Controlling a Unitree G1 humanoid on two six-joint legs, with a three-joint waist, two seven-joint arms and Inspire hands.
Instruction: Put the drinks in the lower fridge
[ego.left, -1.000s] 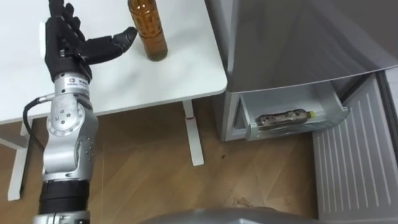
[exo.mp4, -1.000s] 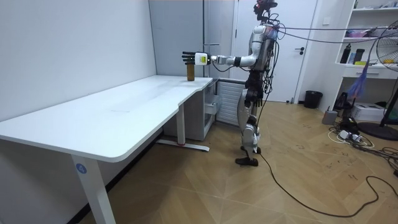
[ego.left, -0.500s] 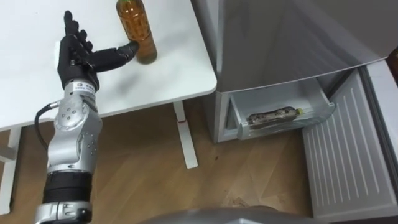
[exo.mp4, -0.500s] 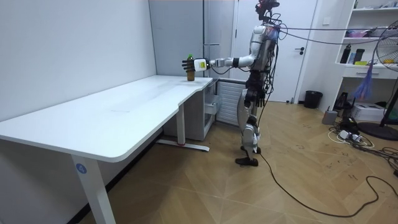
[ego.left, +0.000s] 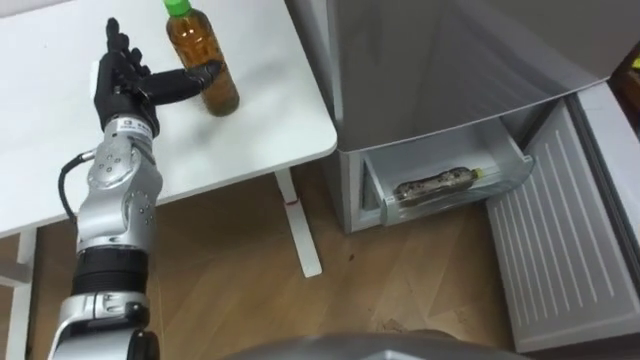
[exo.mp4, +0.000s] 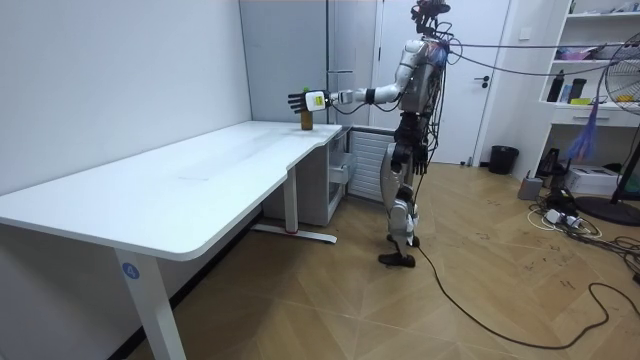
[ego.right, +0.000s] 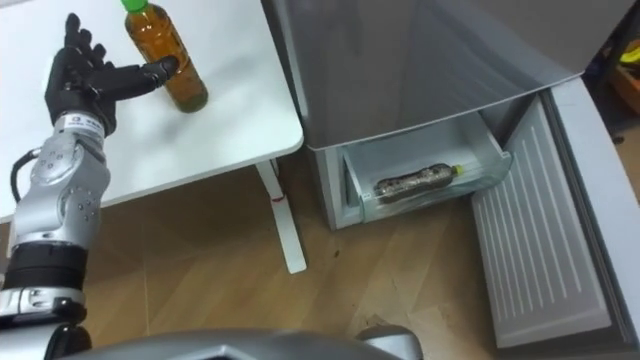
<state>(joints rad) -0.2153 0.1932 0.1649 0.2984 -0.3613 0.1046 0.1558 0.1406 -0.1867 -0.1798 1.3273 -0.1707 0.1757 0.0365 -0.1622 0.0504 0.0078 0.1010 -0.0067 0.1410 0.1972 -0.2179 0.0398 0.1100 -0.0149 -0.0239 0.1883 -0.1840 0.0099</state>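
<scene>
The robot's black left hand (ego.left: 125, 80) is spread wide with straight fingers. Its thumb is in front of a brown drink bottle with a green cap (ego.left: 200, 65). The bottle stands upright on the white table (ego.left: 260, 130), at 3 o'clock from the hand. Another brown bottle (ego.left: 435, 184) lies in the open bottom drawer (ego.left: 460, 202) of the grey fridge (ego.left: 450, 70), at 4 o'clock.

Office-like room: white desk (exo.mp4: 180, 190), shelves (exo.mp4: 600, 62), fridge (ego.left: 450, 60).

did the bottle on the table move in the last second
No. In the room view the bottle stands at the same spot near the table's far end; the eye view's shift is the camera's own.
</scene>
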